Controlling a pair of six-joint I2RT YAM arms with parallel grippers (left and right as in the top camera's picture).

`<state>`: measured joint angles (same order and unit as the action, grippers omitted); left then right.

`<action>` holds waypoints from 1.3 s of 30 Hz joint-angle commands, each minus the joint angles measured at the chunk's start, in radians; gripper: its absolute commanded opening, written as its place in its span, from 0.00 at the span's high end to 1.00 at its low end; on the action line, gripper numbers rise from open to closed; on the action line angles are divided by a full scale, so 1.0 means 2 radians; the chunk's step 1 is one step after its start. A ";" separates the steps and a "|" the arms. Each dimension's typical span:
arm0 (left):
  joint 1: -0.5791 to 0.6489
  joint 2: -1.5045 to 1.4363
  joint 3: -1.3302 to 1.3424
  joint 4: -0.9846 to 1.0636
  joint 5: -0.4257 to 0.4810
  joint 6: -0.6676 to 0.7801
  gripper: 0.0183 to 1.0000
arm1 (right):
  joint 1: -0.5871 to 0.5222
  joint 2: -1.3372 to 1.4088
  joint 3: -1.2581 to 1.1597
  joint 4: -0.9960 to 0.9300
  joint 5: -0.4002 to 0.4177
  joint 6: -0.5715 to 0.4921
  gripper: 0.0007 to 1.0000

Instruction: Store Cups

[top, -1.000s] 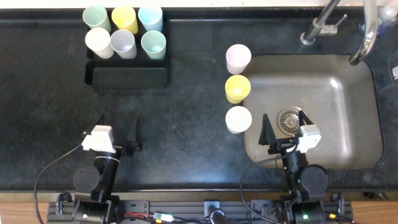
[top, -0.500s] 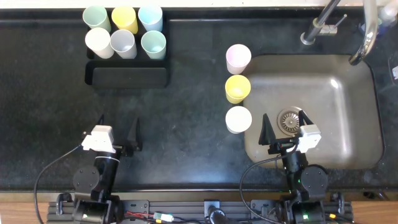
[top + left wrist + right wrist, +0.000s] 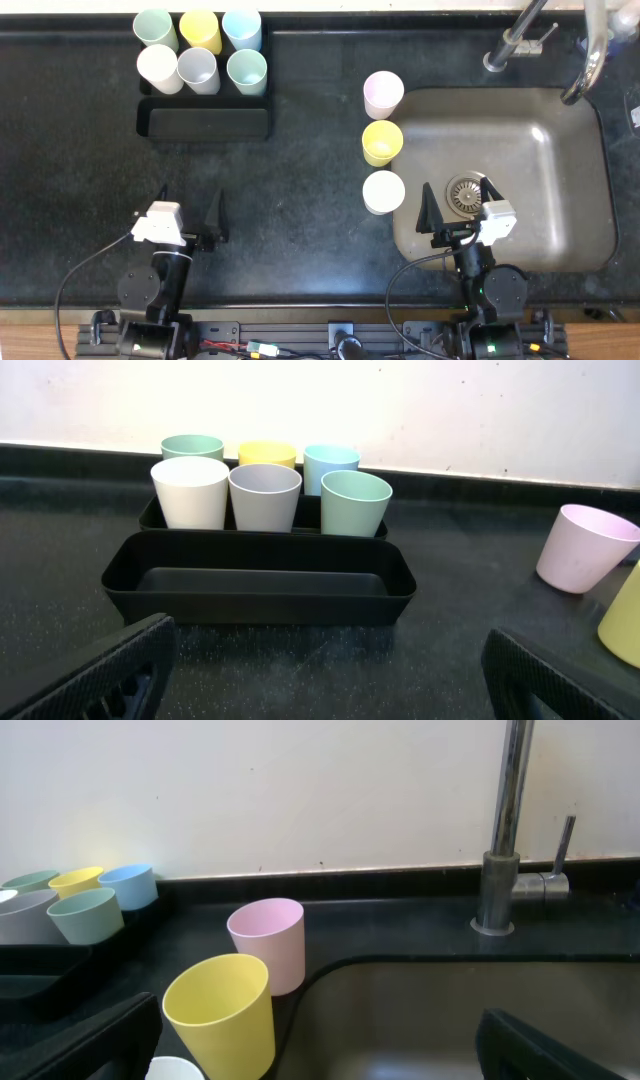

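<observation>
Right, the white plastic cup (image 3: 383,192) is a sliver of rim in the right wrist view, the yellow plastic cup (image 3: 382,142) half cut off in the left. Both, plus the pale pink plastic cup (image 3: 383,93), stand upright, mouths up, along the steel sink's (image 3: 540,200) left rim. Left gripper (image 3: 192,195) and right gripper (image 3: 457,190) gape, holding nothing.

Six cups (image 3: 198,70) stand in the far part of a tray (image 3: 205,125) on the counter's (image 3: 300,200) far left. Three more cups (image 3: 382,143) stand in a line just left of the sink (image 3: 540,160). The tap (image 3: 510,45) is behind the sink.
</observation>
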<state>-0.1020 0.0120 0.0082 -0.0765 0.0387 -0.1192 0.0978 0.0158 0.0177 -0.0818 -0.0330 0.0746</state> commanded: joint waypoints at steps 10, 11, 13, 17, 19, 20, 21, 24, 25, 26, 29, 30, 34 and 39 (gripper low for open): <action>0.004 -0.005 0.000 -0.002 0.006 0.009 0.00 | -0.002 -0.006 -0.006 0.002 0.004 -0.002 0.00; 0.004 -0.005 0.000 -0.002 0.006 0.009 0.00 | -0.002 -0.006 -0.006 0.002 0.004 -0.002 0.00; 0.004 -0.005 0.000 -0.002 0.006 0.009 0.00 | -0.002 -0.006 -0.006 0.002 0.004 -0.002 0.00; 0.004 -0.005 0.000 -0.002 0.006 0.009 0.00 | -0.002 -0.006 -0.006 0.002 0.004 -0.002 0.00; 0.004 -0.005 0.000 -0.002 0.006 0.009 0.00 | -0.002 -0.006 -0.006 0.002 0.004 -0.002 0.00; 0.004 -0.005 0.000 -0.002 0.006 0.009 0.00 | -0.002 -0.006 -0.006 0.002 0.004 -0.002 0.00; 0.004 -0.005 0.000 -0.002 0.006 0.009 0.00 | -0.002 -0.006 -0.006 0.002 0.004 -0.002 0.00; 0.004 -0.005 0.000 -0.002 0.006 0.009 0.00 | -0.002 -0.006 -0.006 0.002 0.004 -0.002 0.00; 0.004 -0.005 0.000 -0.002 0.006 0.009 0.00 | -0.002 -0.006 -0.006 0.002 0.004 -0.002 0.00; 0.004 -0.005 0.000 -0.002 0.006 0.009 0.00 | -0.002 -0.006 -0.006 0.002 0.004 -0.002 0.00; 0.004 -0.005 0.000 -0.002 0.006 0.009 0.00 | -0.002 -0.006 -0.006 0.002 0.004 -0.002 0.00; 0.004 -0.005 0.000 -0.002 0.006 0.009 0.00 | -0.002 -0.006 -0.006 0.002 0.004 -0.002 0.00; 0.004 -0.005 0.000 0.002 0.006 0.009 0.00 | -0.002 -0.006 -0.006 0.002 0.004 -0.002 0.00; 0.004 -0.005 0.000 0.004 0.001 -0.014 0.00 | -0.002 -0.006 -0.006 0.002 0.004 -0.002 0.00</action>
<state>-0.1020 0.0120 0.0082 -0.0750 0.0383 -0.1280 0.0978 0.0158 0.0177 -0.0822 -0.0330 0.0746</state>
